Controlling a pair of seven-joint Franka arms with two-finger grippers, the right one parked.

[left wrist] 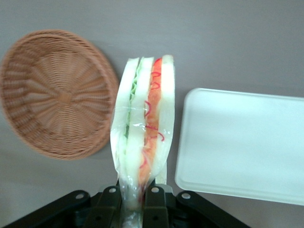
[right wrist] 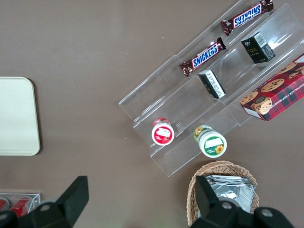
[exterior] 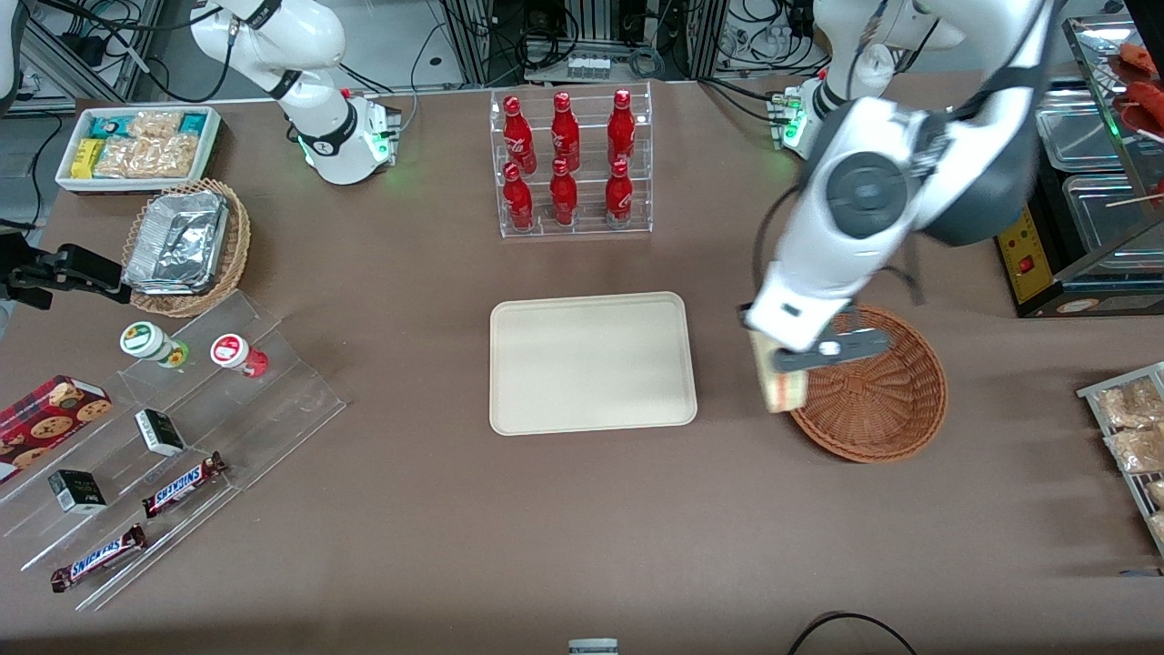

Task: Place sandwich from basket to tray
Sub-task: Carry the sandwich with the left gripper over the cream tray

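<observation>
My gripper (exterior: pixel 789 366) (left wrist: pixel 134 202) is shut on the clear-wrapped sandwich (left wrist: pixel 144 124), a pale wedge with green and red filling at its cut edge. In the front view the sandwich (exterior: pixel 784 389) hangs above the bare table between the basket and the tray, at the basket's rim. The reddish-brown wicker basket (exterior: pixel 878 389) (left wrist: pixel 56 93) holds nothing. The cream tray (exterior: pixel 591 360) (left wrist: pixel 242 145) lies flat beside it, toward the parked arm's end, with nothing on it.
A clear rack of red bottles (exterior: pixel 571 164) stands farther from the front camera than the tray. A tan basket of foil containers (exterior: pixel 186 244), a white bin of snacks (exterior: pixel 138 146) and a clear stepped stand with candy bars (exterior: pixel 164 437) lie toward the parked arm's end. Snack bags (exterior: pixel 1128 428) sit at the working arm's end.
</observation>
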